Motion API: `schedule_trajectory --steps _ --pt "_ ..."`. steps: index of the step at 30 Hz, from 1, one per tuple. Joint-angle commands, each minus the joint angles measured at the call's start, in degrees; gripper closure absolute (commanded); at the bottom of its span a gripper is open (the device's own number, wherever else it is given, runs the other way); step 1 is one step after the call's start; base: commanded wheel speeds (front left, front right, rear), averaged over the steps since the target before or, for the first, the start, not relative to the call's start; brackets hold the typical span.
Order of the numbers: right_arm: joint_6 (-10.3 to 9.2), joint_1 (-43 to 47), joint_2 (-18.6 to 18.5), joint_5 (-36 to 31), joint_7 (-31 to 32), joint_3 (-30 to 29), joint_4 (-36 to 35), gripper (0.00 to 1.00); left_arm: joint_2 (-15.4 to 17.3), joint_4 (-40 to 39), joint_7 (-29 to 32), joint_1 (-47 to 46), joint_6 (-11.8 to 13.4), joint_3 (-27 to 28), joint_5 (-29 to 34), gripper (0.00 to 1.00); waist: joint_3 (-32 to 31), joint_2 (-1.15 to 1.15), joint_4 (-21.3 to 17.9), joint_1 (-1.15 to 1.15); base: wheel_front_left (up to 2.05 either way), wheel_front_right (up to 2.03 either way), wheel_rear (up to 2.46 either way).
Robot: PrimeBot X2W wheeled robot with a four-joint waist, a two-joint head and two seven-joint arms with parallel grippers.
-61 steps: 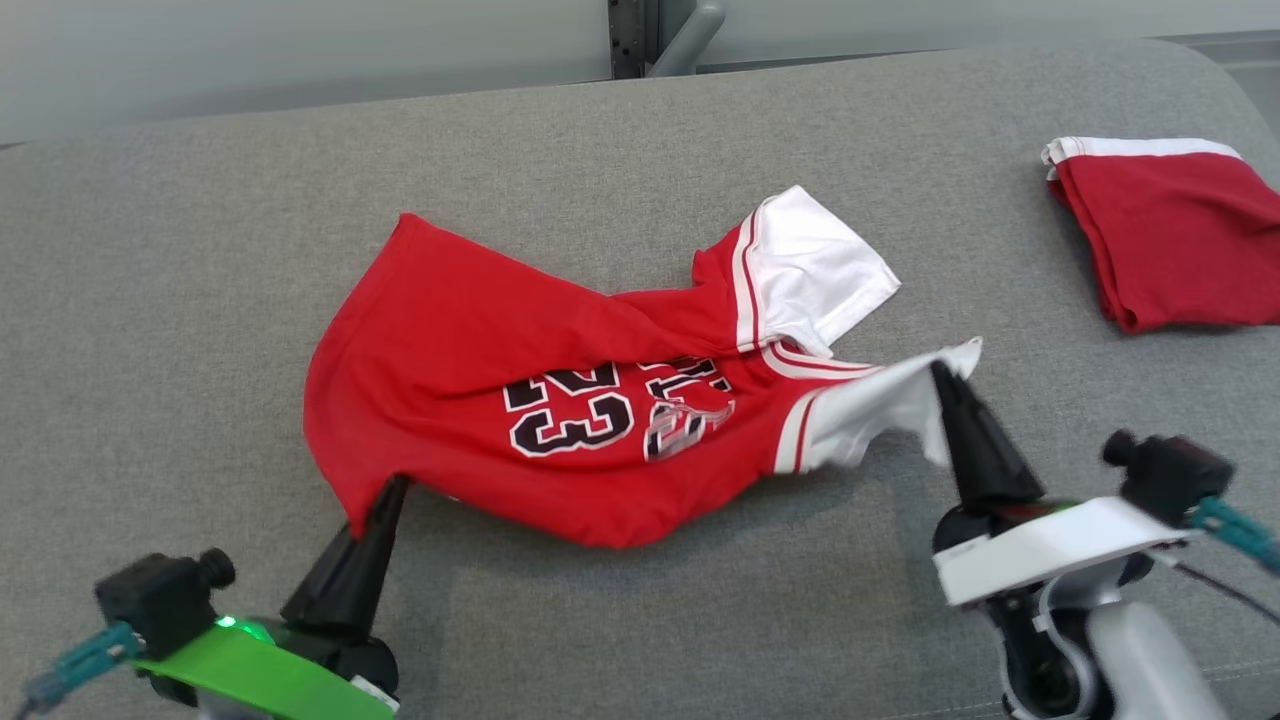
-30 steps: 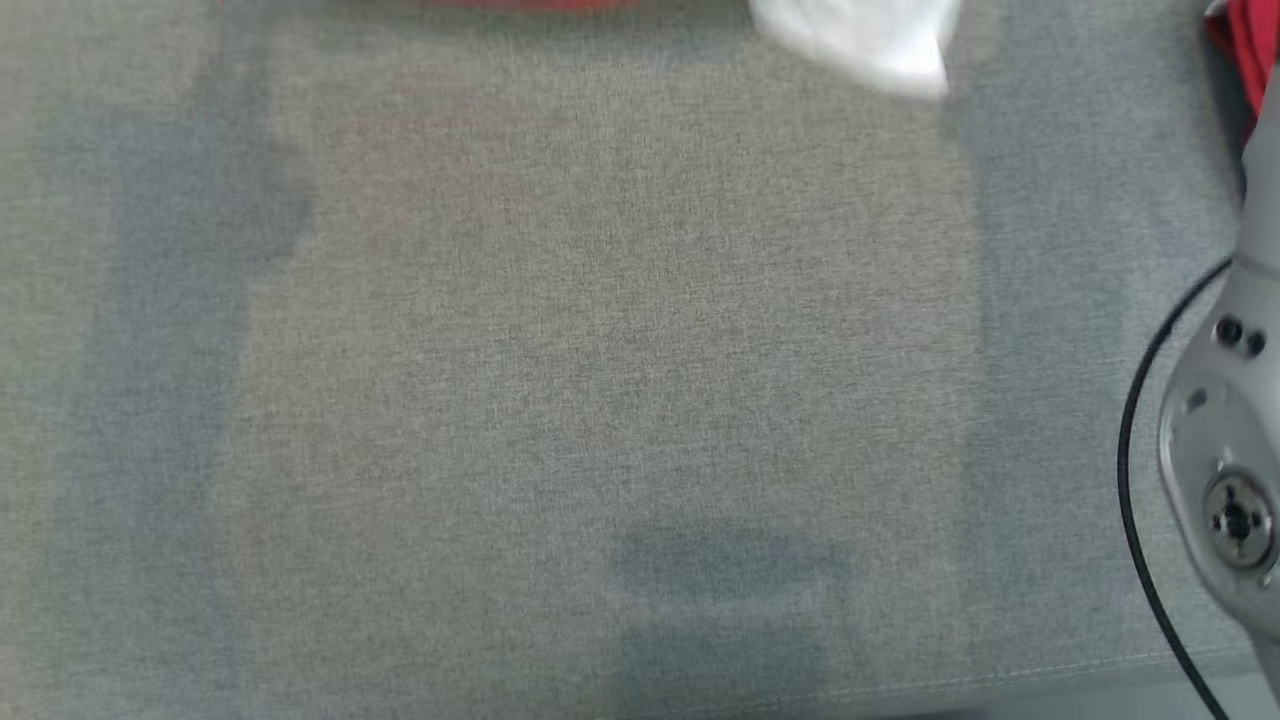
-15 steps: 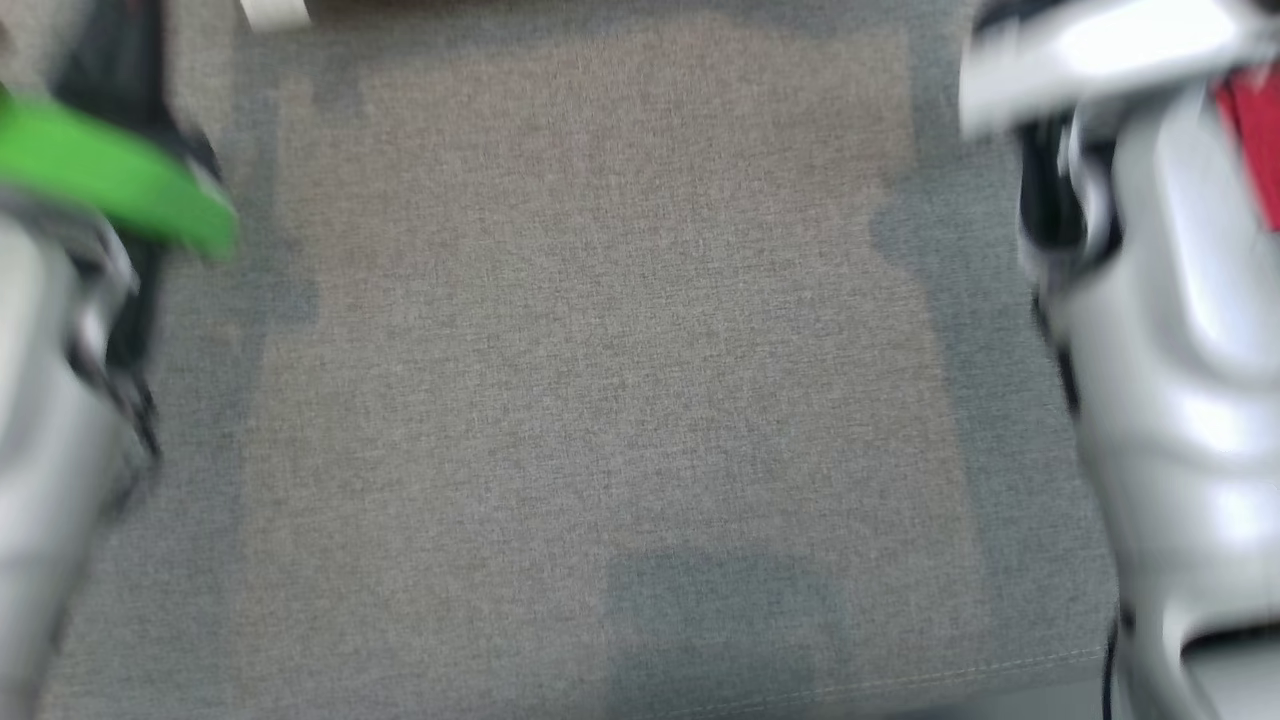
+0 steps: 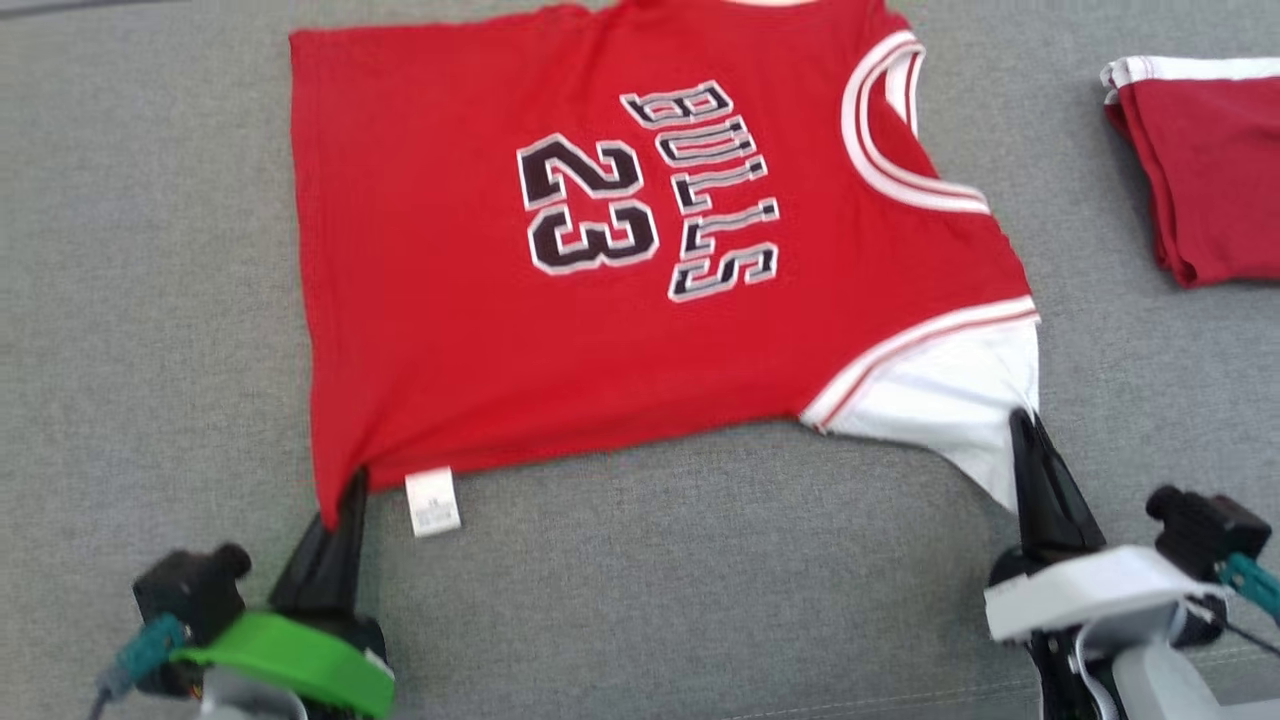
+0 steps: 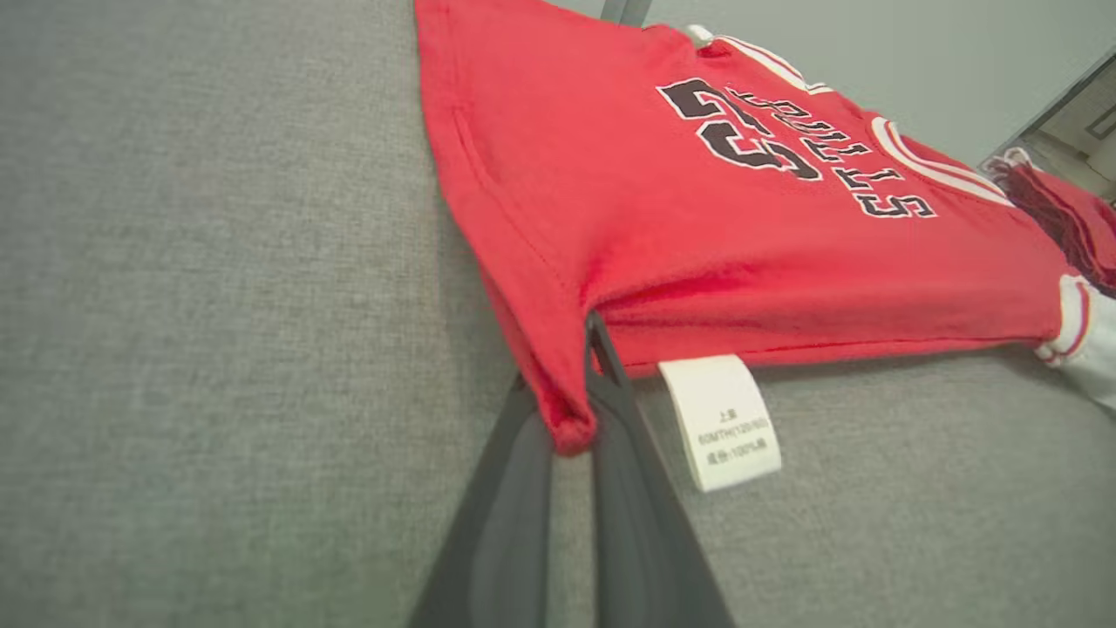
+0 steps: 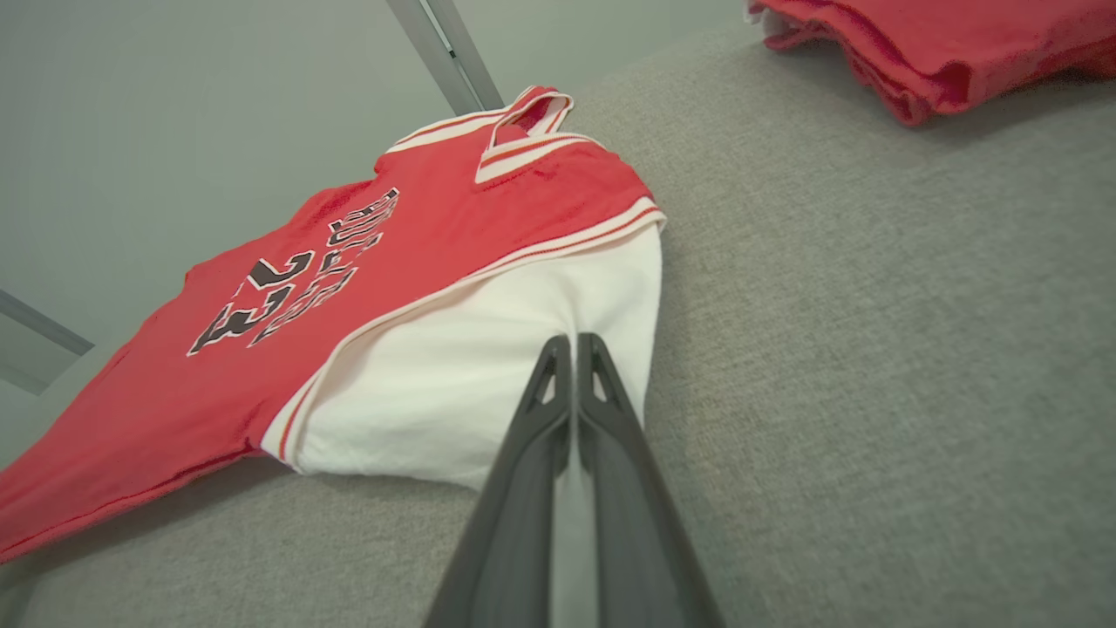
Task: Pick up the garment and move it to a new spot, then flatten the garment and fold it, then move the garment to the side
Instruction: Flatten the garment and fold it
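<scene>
Head view: red Bulls 23 jersey, crumpled two seconds earlier, lay spread print-up on the grey cushion, so flattening looked nearly done. Left wrist view: left gripper was pinched on the hem corner beside the care label. Right wrist view: right gripper was closed, apparently on the white sleeve, though the pinched edge was hidden. Folding seemed the next step.

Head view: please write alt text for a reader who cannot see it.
A red Bulls 23 jersey lies spread flat on a grey fabric surface, neck toward the right. The fingers of the left gripper are shut on its hem corner, near a white care label; those of the right gripper, on its white sleeve. A folded red garment lies at the far right.
</scene>
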Motion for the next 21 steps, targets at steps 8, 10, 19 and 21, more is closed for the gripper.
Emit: schedule_trajectory --steps 8,10,19,21 --pt "-0.13 15.3 0.6 2.4 1.1 -6.0 -9.2 1.00 -2.2 -10.4 0.6 16.8 3.9 0.1 -2.3 1.00 -2.5 0.05 0.3 0.00 0.00 0.00 0.00" --pt "-0.13 16.6 0.9 3.0 2.5 -7.1 -12.2 1.00 -2.0 -13.5 1.5 18.4 4.9 0.6 -3.4 1.00 -2.3 0.05 0.5 0.00 0.00 0.00 0.00" --pt "-0.11 10.2 1.5 9.6 11.9 -7.3 -18.2 1.00 -0.2 -22.0 13.5 14.5 6.3 2.1 -11.8 1.00 -1.6 0.05 1.2 0.00 0.00 0.00 0.00" --pt "-0.11 7.1 1.5 8.9 13.3 -7.0 -17.1 1.00 0.9 -22.7 15.8 13.1 7.6 2.8 -12.4 1.00 -1.4 0.05 0.9 0.00 0.00 0.00 0.00"
